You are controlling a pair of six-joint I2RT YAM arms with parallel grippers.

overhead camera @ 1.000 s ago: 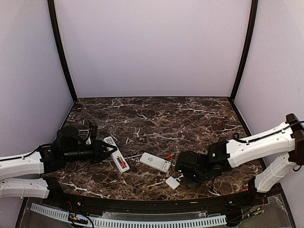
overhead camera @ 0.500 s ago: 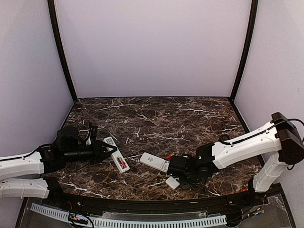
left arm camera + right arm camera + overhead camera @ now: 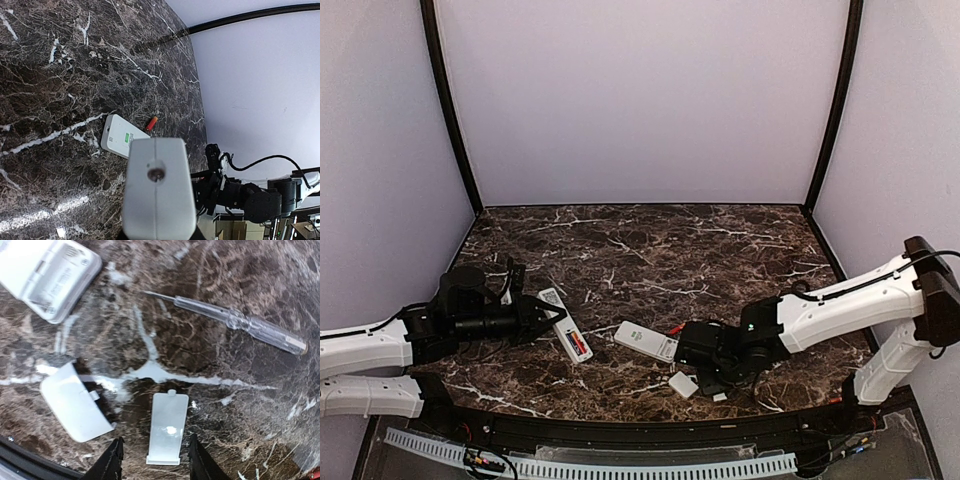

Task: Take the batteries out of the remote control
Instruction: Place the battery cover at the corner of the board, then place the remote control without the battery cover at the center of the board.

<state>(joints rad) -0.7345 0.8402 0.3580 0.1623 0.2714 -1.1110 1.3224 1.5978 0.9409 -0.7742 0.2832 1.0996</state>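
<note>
My left gripper [image 3: 548, 313] is shut on a white remote control [image 3: 570, 333] at the left, whose open back shows red batteries [image 3: 578, 345]. In the left wrist view that remote's end [image 3: 157, 190] fills the foreground. A second white remote [image 3: 647, 341] lies mid-table, its compartment [image 3: 47, 275] open. One loose red battery [image 3: 677, 328] rests beside it, the same battery [image 3: 151, 122] being in the left wrist view. My right gripper [image 3: 155, 464] hangs open over a small white cover [image 3: 167, 428] lying flat on the marble between its fingers.
A larger white cover [image 3: 75, 402] lies left of the small one, seen from above as the cover [image 3: 683, 384]. A clear plastic screwdriver [image 3: 235, 320] rests on the marble beyond. Black posts and lilac walls enclose the table.
My right gripper has opened and the small white cover now lies on the table between its fingers. The right arm shifted left, then slightly back. The left arm has not moved.
</note>
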